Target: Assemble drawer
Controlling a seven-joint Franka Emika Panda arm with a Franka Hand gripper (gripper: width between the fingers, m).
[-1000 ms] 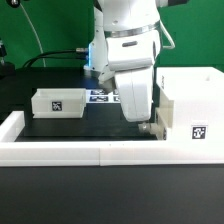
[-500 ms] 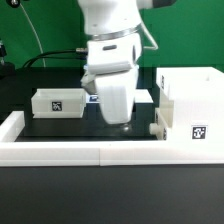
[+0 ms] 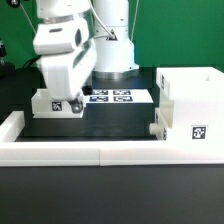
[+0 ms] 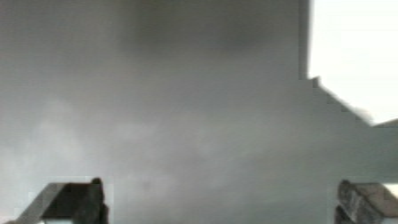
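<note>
Gripper (image 3: 71, 102) hangs at the left tray (image 3: 43, 100), jaws wide apart, fingers (image 4: 71, 202) holding nothing; contact unclear.

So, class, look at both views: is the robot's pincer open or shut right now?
Open. In the wrist view the pincer shows its two fingertips far apart, with nothing held between them.

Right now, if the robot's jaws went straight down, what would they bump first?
Probably the bare dark table top under the open jaws, though depth is unclear.
</note>
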